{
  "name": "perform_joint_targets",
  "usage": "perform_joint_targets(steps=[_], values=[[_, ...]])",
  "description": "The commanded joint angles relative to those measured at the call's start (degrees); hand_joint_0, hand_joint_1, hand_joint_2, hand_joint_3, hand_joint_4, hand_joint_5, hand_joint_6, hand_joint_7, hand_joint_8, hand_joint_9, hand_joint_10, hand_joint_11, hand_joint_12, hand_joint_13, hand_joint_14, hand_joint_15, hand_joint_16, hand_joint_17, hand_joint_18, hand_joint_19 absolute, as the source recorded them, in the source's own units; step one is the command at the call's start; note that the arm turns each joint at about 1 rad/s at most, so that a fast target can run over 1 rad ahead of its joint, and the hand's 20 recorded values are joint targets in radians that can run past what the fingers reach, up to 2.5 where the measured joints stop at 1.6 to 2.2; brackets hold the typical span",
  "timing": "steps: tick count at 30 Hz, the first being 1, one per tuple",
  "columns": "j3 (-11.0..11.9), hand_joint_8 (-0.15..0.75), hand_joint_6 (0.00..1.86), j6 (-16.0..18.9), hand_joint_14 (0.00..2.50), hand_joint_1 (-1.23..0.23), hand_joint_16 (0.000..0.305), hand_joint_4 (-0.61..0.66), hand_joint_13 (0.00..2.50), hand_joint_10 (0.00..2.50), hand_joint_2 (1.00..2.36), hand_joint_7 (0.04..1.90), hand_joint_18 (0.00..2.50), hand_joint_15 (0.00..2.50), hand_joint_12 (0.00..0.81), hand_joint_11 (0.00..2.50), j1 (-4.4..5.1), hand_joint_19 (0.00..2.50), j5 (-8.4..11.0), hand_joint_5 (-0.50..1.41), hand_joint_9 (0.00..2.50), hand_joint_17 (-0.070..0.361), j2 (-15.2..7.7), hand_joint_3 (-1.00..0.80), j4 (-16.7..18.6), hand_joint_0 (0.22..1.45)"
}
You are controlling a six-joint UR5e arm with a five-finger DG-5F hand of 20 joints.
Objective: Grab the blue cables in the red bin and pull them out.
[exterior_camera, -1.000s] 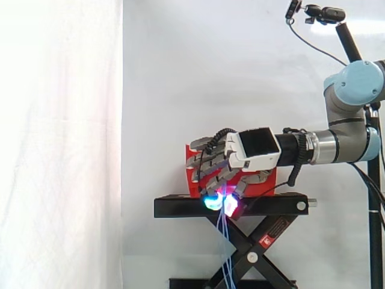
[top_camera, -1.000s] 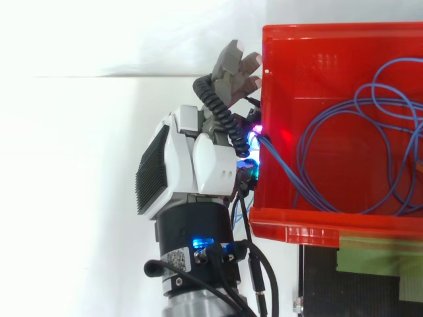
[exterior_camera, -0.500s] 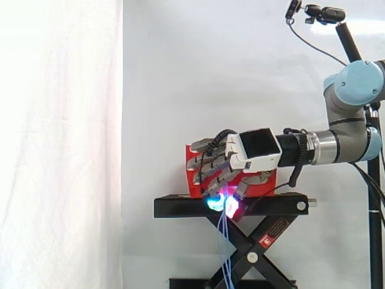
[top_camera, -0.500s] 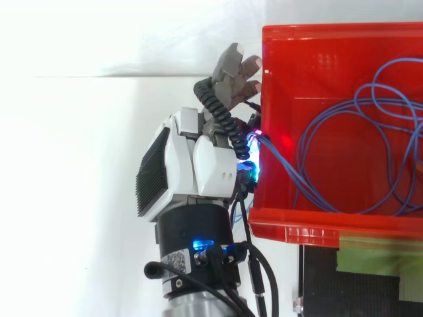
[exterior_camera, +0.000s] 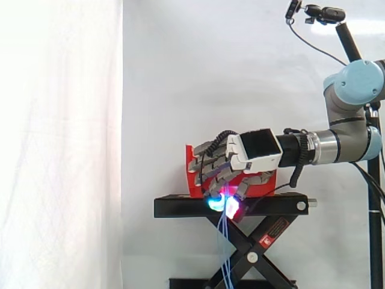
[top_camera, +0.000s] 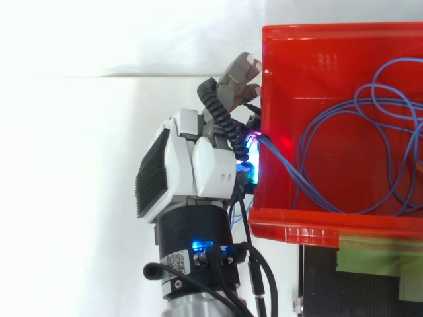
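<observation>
A glossy, translucent red bin [top_camera: 317,72] sat on a flat black scissor stand [exterior_camera: 180,208]. At its left wall in the top view, the boxy white hand [top_camera: 198,165] had its ridged grey fingers [exterior_camera: 207,170] curled, pinching thin blue cables [exterior_camera: 224,256] that looped inside the bin and hung below.

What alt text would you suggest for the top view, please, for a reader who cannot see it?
Seen from above, the robot hand sits against the outside of a red bin, at the view's left, fingers curled on blue cables that lead over the wall from loose loops inside.
</observation>
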Motion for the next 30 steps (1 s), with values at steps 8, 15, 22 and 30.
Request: perform_joint_targets(steps=[8, 15, 22, 30], values=[[0.1, 0.229, 0.83, 0.2, 0.01, -0.74, 0.038, 0.08, 0.63, 0.02, 1.0, 0.72, 0.47, 0.24, 0.299, 0.42, 1.09, 0.25, 0.13, 0.92, 0.89, 0.086, 1.5, -1.0, -1.5, 0.92], [0.4, 0.227, 0.84, 5.7, 0.01, -0.74, 0.038, 0.08, 0.63, 0.02, 1.0, 0.71, 0.47, 0.25, 0.3, 0.42, 2.59, 0.25, 0.31, 0.92, 0.88, 0.086, 2.9, -1.0, -6.7, 0.92], [0.4, 0.229, 0.85, 13.8, 0.01, -0.74, 0.038, 0.08, 0.63, 0.02, 1.0, 0.71, 0.47, 0.24, 0.299, 0.43, 4.08, 0.25, 0.39, 0.92, 0.88, 0.086, 5.2, -1.0, -10.8, 0.92], [0.4, 0.231, 0.84, 19.3, 0.01, -0.74, 0.038, 0.08, 0.63, 0.02, 1.0, 0.7, 0.47, 0.25, 0.298, 0.42, 5.31, 0.25, 0.48, 0.92, 0.88, 0.086, 7.7, -1.0, -17.7, 0.92]])
